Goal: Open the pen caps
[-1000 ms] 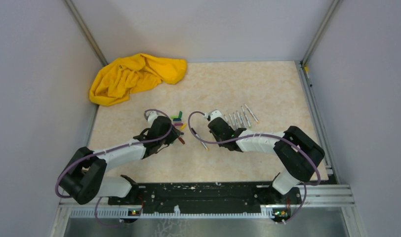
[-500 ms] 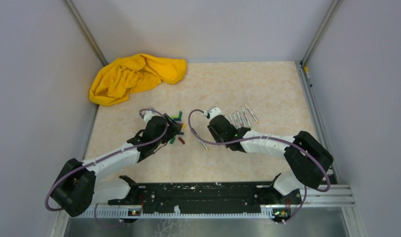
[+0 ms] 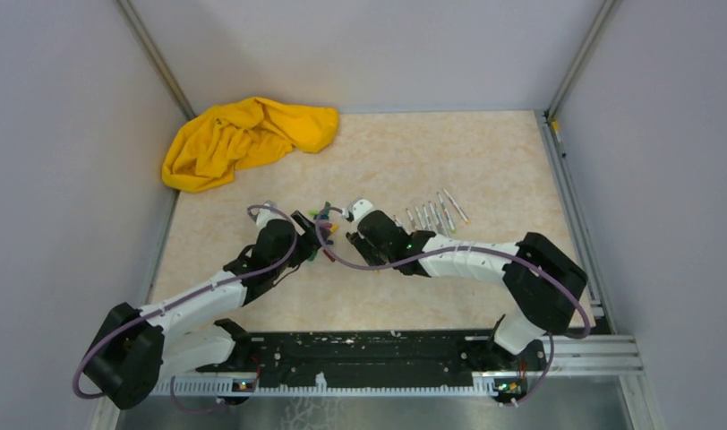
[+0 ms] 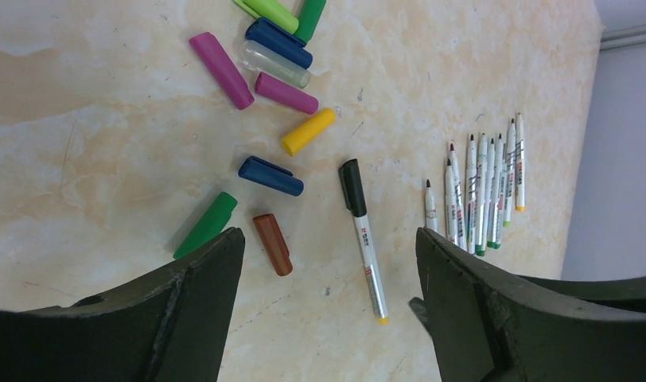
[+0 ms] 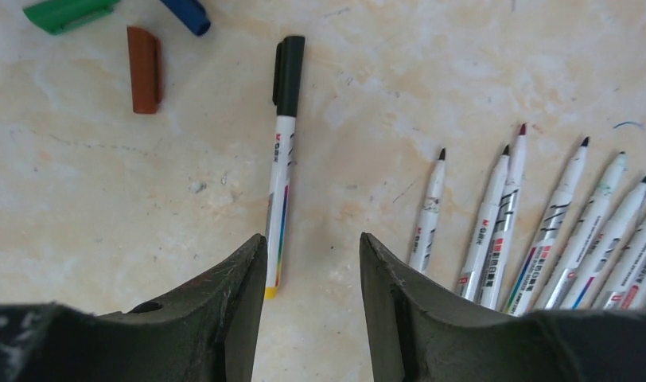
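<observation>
One capped pen (image 5: 282, 163) lies just ahead of right claw (image 5: 310, 267) and left claw (image 4: 328, 263), both parted: steady it, pull cap (image 5: 289, 76) straight.

The white-and-black left arm (image 3: 199, 291), looped with a purple cable, stretches forward and rightward from its base. The matching right arm (image 3: 467, 255) bends at the elbow and reaches left, so the wrists nearly meet. The dark two-finger left end effector (image 4: 328, 247) points down, jaws spread wide, gripping nothing. The right end effector (image 5: 312, 247) also points down, jaws narrower apart and empty.
</observation>
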Controlling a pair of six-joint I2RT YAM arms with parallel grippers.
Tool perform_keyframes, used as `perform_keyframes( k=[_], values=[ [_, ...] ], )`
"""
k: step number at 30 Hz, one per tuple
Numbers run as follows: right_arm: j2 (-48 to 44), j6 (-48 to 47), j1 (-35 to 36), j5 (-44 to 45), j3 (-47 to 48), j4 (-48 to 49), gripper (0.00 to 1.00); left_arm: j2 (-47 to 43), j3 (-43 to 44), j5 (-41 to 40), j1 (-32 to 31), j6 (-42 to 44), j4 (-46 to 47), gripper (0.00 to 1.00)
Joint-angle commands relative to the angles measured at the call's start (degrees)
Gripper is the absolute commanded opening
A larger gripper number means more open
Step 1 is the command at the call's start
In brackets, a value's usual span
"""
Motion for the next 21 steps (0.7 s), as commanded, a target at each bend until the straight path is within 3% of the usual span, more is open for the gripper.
perform_keyframes(
  k=[1,15,19,21],
  values=[
    [3.5,-0.2,1.1,-2.5,2.7,1.2,0.46,-2.2,-1.1,0.5,-0.1,-1.0,2.3,0.84],
    [9.4,1.5,1.6,-4.6,3.2,1.5,0.42,-2.1,-2.5,0.8,-0.2,-1.5,3.7,0.84],
    [10.4,2.2,1.6,-4.8,2.8,1.2,0.36,-2.4,-2.6,0.7,-0.2,-1.4,3.7,0.84],
    [10.7,2.6,1.6,-4.8,2.6,0.9,0.28,-2.6,-2.7,0.7,-0.2,-1.4,3.8,0.84]
  ],
)
